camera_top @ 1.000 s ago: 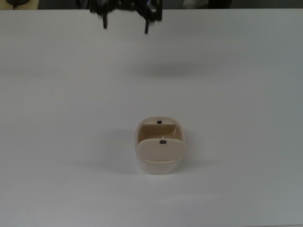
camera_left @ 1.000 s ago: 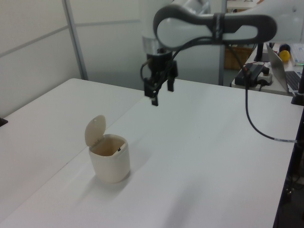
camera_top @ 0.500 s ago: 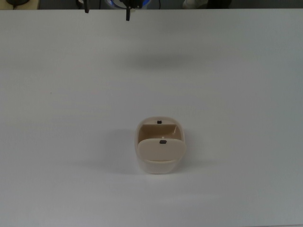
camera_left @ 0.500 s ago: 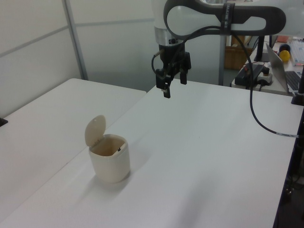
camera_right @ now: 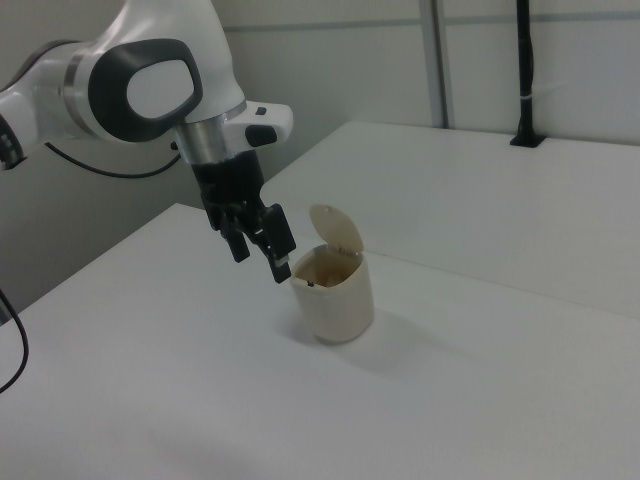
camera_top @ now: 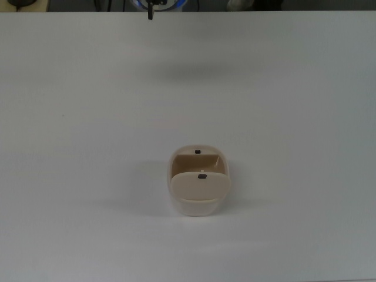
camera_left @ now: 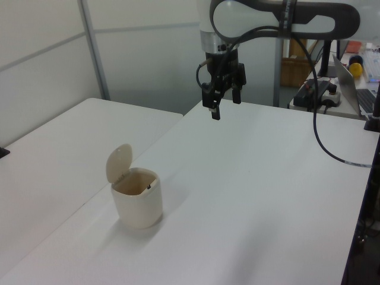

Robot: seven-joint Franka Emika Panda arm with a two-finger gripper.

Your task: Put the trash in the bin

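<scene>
In the top view the gripper (camera_top: 150, 13) is cut off by the 12 o'clock edge, only one dark finger tip showing. The bin (camera_left: 137, 199) has its flap raised in the left view, yet its interior is too shadowed to tell what it holds. In the right view the arm's base runs off at 9 o'clock.

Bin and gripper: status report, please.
Gripper open, empty, raised over the table's far end, clear of the bin. Bin upright, flap lid open. No trash visible on the table. Nothing in the way.
</scene>
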